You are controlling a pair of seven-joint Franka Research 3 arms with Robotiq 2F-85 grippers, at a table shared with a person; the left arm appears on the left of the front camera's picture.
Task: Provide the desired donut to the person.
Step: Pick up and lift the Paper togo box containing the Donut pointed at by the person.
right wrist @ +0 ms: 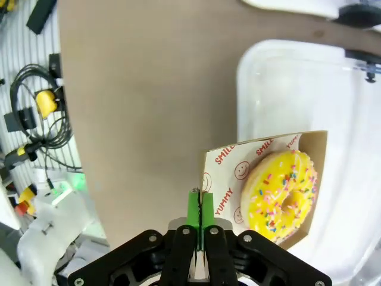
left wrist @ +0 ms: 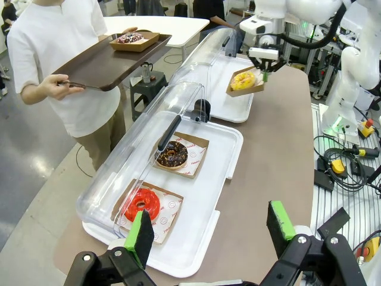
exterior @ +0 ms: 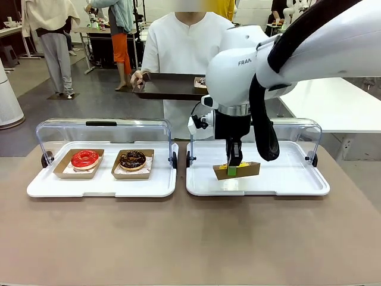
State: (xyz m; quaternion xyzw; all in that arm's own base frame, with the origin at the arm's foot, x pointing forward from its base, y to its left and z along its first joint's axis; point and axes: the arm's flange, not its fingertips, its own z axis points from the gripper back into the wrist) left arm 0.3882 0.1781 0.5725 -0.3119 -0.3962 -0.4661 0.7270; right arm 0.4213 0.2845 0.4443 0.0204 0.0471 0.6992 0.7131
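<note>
Yellow donut [right wrist: 280, 193], front-on mostly hidden, lies in cardboard tray [right wrist: 226, 161] clamped by right end effector [right wrist: 197, 199].

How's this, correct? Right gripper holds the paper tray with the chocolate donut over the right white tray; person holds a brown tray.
One error: the donut in the paper tray held by the right gripper is yellow with sprinkles, not chocolate; the right wrist view shows it. It hangs over the right white tray; the person holds a brown tray.

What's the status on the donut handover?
Right fingers shut on yellow donut's box, above white tray. Left fingers open. Person holds brown tray; open lid between.
</note>
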